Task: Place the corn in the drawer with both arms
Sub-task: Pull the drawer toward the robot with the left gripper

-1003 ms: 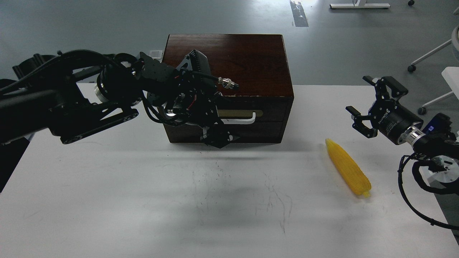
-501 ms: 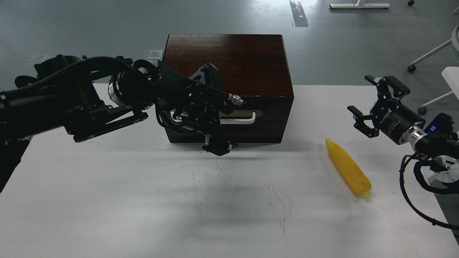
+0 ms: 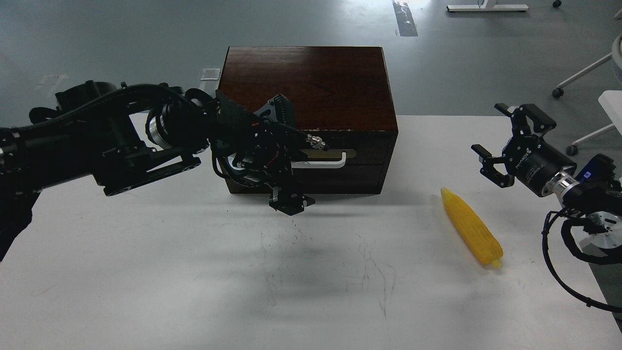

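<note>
One corn [image 3: 471, 227], one drawer [image 3: 340, 155], one cabinet [image 3: 311, 82], one table [image 3: 146, 272]

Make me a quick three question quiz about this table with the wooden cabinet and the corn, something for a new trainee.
1. True or false: the corn lies inside the drawer.
2. Which gripper is nearer the corn? A) left gripper B) right gripper
3. What colour is the drawer's handle?

Key: 1. False, it lies on the table, and the drawer looks closed. 2. B. 3. White.
</note>
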Robot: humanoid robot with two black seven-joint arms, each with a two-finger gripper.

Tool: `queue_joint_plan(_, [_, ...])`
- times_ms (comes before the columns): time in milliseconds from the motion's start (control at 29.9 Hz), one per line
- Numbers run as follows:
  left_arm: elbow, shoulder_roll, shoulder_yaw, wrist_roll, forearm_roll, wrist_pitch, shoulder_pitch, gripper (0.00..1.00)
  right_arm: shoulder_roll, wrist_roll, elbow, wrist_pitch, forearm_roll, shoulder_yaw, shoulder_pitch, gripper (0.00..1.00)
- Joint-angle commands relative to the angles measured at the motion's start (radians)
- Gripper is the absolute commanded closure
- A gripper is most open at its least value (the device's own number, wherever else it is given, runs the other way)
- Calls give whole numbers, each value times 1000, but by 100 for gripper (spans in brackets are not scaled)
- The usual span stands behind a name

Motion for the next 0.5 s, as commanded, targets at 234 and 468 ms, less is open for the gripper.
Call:
queue_joint_plan(234, [-20,0,17,0,-14,0,5,1,-1,0,0,0,0,0,-4,1])
queue_joint_plan(468, [-51,2,19,0,-18,0,1,1,0,0,0,0,0,2,-4,0])
